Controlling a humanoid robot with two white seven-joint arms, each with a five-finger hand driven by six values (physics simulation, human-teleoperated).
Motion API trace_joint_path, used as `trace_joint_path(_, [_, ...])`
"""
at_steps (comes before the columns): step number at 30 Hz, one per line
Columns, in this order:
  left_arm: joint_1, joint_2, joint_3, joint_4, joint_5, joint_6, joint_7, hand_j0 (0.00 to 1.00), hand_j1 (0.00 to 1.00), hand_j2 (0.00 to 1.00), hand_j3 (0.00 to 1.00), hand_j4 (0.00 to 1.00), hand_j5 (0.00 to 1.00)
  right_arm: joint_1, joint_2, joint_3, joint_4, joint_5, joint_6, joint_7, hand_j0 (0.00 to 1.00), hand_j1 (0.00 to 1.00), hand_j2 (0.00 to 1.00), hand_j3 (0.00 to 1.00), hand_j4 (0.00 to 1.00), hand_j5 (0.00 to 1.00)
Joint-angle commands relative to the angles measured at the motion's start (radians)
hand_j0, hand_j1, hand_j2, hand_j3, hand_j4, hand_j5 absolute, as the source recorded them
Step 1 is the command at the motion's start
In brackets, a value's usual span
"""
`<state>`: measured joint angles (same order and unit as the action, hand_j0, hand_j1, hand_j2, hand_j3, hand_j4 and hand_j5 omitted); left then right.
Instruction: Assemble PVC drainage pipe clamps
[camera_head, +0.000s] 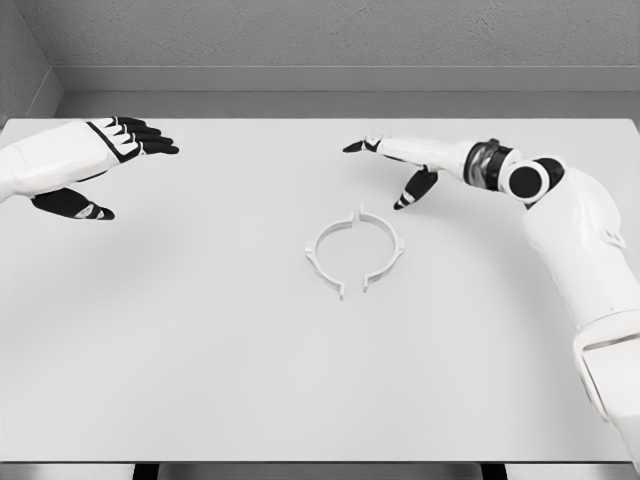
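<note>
We see both robot hands spread open above the white desk (200, 350), holding nothing: the left robot hand (95, 165) at the far left, the right robot hand (400, 165) just beyond the two pipe clamp halves (354, 252), which lie mid-desk forming a ring with small gaps.

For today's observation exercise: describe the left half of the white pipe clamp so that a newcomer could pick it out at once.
Start at the large white table and find the white plastic ring lying flat near its middle. The left clamp half is the C-shaped arc on the ring's left side. Small gaps at top and bottom separate it from the matching right clamp half, which lies nearer the right robot hand.
</note>
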<state>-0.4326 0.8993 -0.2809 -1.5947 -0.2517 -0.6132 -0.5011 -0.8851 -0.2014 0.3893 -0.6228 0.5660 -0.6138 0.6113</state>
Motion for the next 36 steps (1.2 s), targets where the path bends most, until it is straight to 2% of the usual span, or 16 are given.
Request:
trace_joint_path(1, [0.0, 0.001, 0.0, -0.001, 0.006, 0.002, 0.0, 1.0, 1.0, 1.0, 1.0, 1.0, 1.0, 0.002, 0.008, 0.0, 0.021, 0.0, 0.003, 0.0, 1.0, 1.0, 1.0, 1.0, 1.0, 1.0])
trace_joint_path(19, [-0.002, 0.003, 0.005, 0.001, 0.015, 0.002, 0.0, 1.0, 1.0, 1.0, 1.0, 1.0, 1.0, 0.002, 0.042, 0.025, 0.011, -0.001, 0.003, 0.0, 1.0, 1.0, 1.0, 1.0, 1.0, 1.0])
trace_joint_path(36, [-0.003, 0.018, 0.008, 0.001, 0.032, 0.002, 0.0, 1.0, 1.0, 1.0, 1.0, 1.0, 1.0, 0.005, 0.043, 0.025, -0.009, -0.003, 0.003, 0.0, 1.0, 1.0, 1.0, 1.0, 1.0, 1.0])
